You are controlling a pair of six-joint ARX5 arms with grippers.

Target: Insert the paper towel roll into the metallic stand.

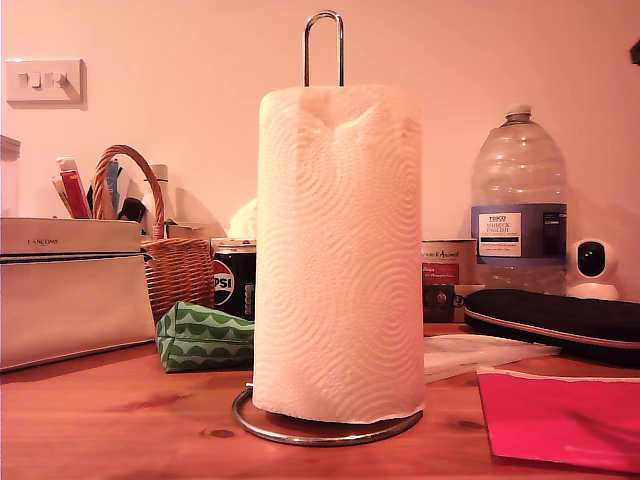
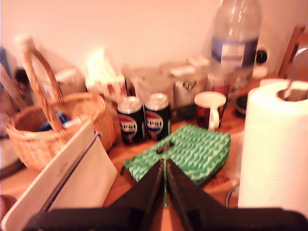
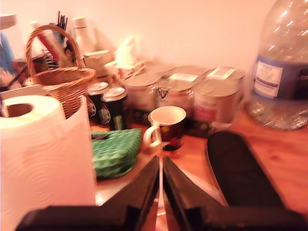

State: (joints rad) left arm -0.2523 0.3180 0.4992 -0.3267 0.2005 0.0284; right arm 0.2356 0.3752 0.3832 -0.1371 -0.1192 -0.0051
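Roll sitting on stand, loop poking through core, ring base resting on table. Both pincers clenched, empty, hovering apart from roll; insertion looking done.

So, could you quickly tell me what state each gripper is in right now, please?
My first gripper: shut, holding nothing.
My second gripper: shut, holding nothing.

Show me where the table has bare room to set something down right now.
Bare wood lies in front of the metallic stand, between the cream box and the red folder. Behind the paper towel roll it is crowded: basket, cans, green pouch, black case.
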